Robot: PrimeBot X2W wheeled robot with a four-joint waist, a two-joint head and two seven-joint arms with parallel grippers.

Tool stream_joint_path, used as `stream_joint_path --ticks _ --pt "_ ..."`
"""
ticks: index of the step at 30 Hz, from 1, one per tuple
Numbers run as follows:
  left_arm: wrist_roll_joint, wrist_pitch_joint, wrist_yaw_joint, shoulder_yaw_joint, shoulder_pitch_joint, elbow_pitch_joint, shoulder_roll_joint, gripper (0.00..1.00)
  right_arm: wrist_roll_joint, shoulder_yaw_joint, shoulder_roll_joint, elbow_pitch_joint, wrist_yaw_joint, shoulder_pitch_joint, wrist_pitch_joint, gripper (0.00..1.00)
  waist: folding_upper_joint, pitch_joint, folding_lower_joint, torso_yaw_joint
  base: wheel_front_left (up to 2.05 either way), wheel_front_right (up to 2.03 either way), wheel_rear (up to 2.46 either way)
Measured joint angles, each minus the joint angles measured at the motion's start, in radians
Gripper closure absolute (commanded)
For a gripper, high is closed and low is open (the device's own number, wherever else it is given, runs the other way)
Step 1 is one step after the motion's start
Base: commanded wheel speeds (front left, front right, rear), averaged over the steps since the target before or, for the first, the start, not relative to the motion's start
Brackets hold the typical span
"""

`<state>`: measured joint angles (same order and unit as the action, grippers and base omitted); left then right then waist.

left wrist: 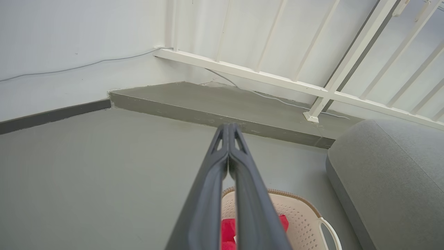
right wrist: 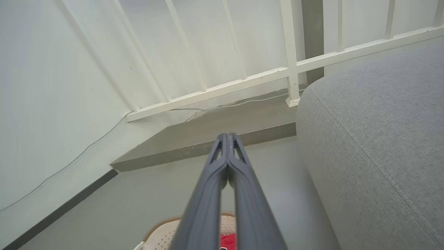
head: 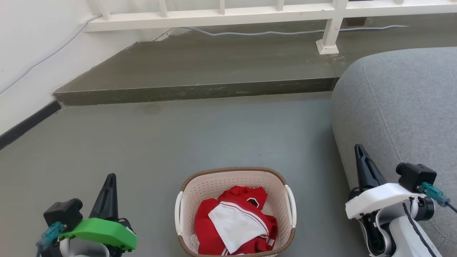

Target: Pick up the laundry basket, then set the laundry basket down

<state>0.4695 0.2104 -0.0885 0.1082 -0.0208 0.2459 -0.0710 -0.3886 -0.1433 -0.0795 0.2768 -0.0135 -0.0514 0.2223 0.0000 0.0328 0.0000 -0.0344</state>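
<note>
Left gripper [head: 110, 177] sat low at left, fingers pressed together, holding nothing; right gripper [head: 359, 149] likewise closed and empty, low at right, just beside gray sofa [head: 403, 103]. Laundry basket [head: 214, 187] stood on gray floor [head: 178, 135] between both grippers, apart from each. White side handles [head: 177, 210] ungripped. Red and white clothes [head: 235, 221] lay inside. Raised step [head: 200, 64] and white railing [head: 214, 16] well beyond.

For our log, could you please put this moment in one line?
cream perforated plastic laundry basket: on grey floor, ungrasped | left gripper: shut | right gripper: shut
</note>
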Motion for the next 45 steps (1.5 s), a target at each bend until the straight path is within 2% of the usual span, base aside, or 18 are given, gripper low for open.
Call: stream_joint_path --ticks 9,45 --pt "0.132 -0.035 0.0 -0.014 0.0 0.004 0.003 1.0 -0.152 0.025 0.006 0.005 -0.012 0.0 -0.039 1.0 0.0 -0.003 0.0 0.004 0.0 0.0 0.0" --pt "0.539 -0.163 -0.013 -0.095 -0.006 0.016 0.019 1.0 -0.592 0.137 0.017 0.007 -0.049 -0.002 -0.168 1.0 0.0 -0.015 0.0 0.017 0.0 0.0 0.0"
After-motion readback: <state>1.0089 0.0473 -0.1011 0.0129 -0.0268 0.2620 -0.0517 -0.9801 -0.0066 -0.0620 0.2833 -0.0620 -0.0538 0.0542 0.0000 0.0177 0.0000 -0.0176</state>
